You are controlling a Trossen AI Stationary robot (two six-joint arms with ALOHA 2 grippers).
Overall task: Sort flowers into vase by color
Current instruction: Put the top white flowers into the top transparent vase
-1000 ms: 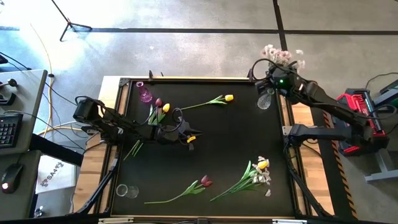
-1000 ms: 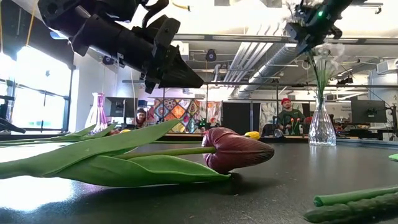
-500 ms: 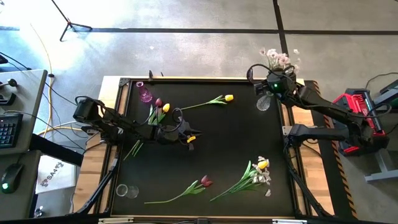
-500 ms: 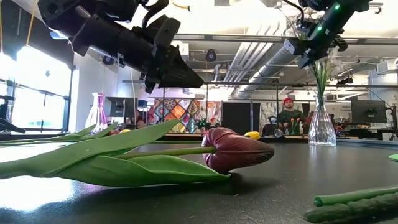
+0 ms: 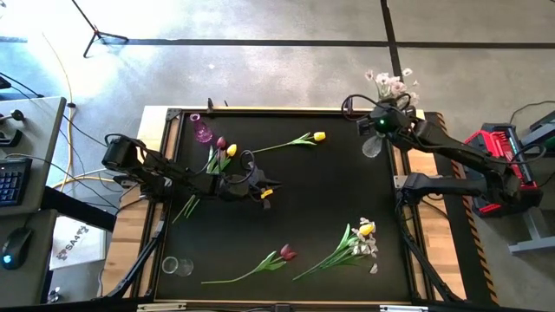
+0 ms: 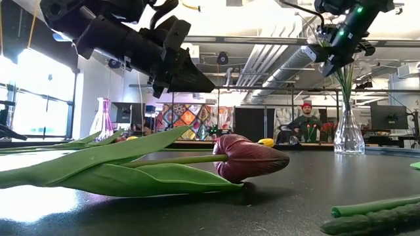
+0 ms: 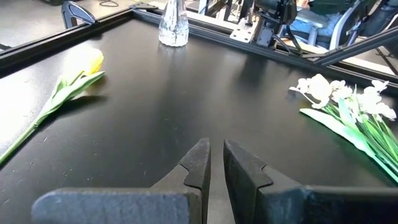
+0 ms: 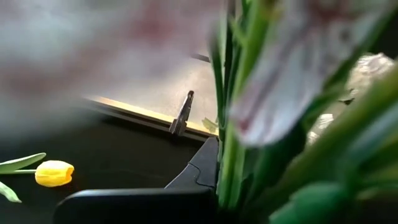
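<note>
Pale blossom spray (image 5: 392, 84): green stems, pinched by right gripper (image 5: 382, 125); left gripper (image 5: 267, 194) nearly closed, empty.

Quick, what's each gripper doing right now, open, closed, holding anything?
Left gripper: nearly closed, holding nothing, above the table's middle.
Right gripper: shut on the pale blossom stems, above the clear vase.

Right pincer (image 5: 379, 124) clamped shut at far right corner, left pincer (image 7: 215, 163) nearly closed, hovering mid-table
</note>
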